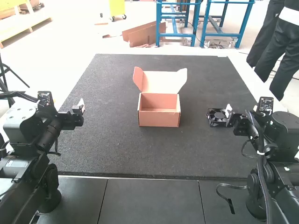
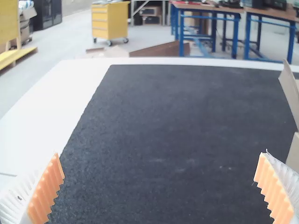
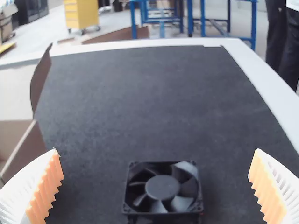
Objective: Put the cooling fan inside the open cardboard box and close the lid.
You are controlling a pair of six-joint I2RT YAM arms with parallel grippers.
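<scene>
Cooling fan (image 3: 162, 191) — black, square-framed, curved blades — lies flat.

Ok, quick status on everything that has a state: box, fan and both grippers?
cardboard box: upright, lid open and standing at the back, no fan inside
cooling fan: lying flat on the mat, outside the box, to its right
left gripper: open, empty, over bare mat
right gripper: open, with the fan lying below its fingers, not gripped
</scene>
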